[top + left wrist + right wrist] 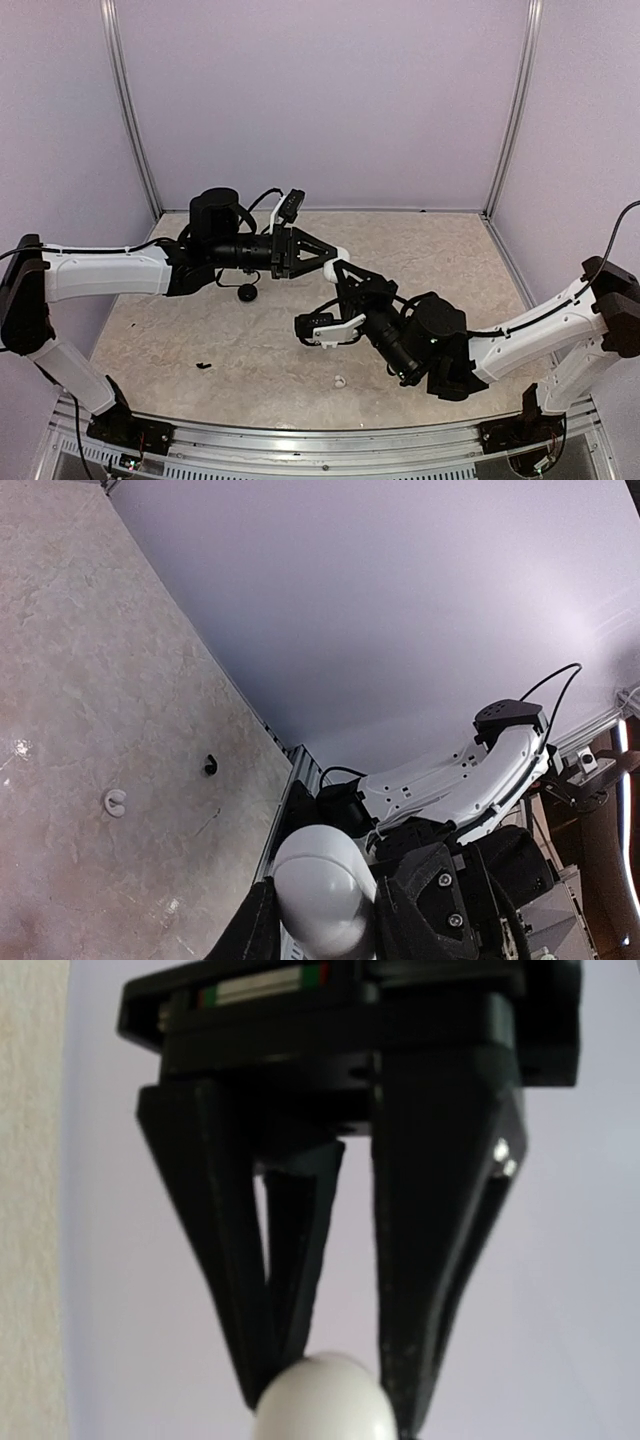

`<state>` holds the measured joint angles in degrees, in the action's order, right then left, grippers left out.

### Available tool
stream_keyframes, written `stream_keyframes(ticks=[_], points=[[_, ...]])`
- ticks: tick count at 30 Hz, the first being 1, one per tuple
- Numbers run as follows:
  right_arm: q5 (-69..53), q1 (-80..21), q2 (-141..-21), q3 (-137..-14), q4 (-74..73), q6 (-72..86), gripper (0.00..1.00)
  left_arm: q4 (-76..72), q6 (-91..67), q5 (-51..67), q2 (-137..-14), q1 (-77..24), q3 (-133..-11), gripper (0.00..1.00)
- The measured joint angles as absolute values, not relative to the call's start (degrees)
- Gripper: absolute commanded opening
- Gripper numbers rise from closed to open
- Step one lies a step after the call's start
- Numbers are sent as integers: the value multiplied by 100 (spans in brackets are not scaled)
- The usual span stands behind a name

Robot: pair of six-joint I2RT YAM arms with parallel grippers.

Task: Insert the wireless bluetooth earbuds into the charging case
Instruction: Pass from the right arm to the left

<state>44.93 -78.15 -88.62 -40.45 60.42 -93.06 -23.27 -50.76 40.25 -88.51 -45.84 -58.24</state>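
Note:
My left gripper (pixel 333 255) is closing on the charging case (pixel 341 254), a white oval pebble held in the air over mid-table. In the left wrist view the case (pixel 322 888) sits between the two black fingers, lid closed, its seam showing. My right gripper (pixel 346 272) points sideways at the case and is shut on it. The right wrist view shows the left gripper (pixel 325 1400) head-on, closing on the case (pixel 322 1400). One white earbud (pixel 339 381) lies on the table near the front; it also shows in the left wrist view (pixel 115 802). The other earbud is out of view.
A flat black round disc (pixel 246 292) lies on the table under the left arm. A tiny black bit (pixel 203 365) lies near the front left, also in the left wrist view (pixel 210 765). Lilac walls enclose the table, with a metal rail (pixel 300 440) along the near edge.

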Motion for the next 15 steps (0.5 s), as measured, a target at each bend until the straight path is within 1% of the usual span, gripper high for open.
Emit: stream_keyframes(ticks=[2, 4, 9, 11, 12, 15], points=[[4497, -7815, -8868, -4029, 6084, -9386, 21, -2346, -5170, 4040, -8851, -4563, -5824, 26], [4491, -7817, -8875, -4005, 6136, -9463, 25, -2351, -5249, 4051, -8851, -4539, -5824, 25], [4480, -7817, -8877, -3944, 6283, -9548, 49, -2405, -5315, 4110, -8851, -4530, -5824, 21], [4486, -7822, -8877, -3931, 6368, -9548, 64, -2445, -5306, 4110, -8851, -4495, -5824, 20], [4488, -7822, -8877, -3929, 6394, -9531, 68, -2447, -5288, 4110, -8851, -4466, -5824, 20], [4486, -7828, -8866, -3889, 6425, -9456, 77, -2434, -5172, 4086, -8847, -4372, -5824, 20]])
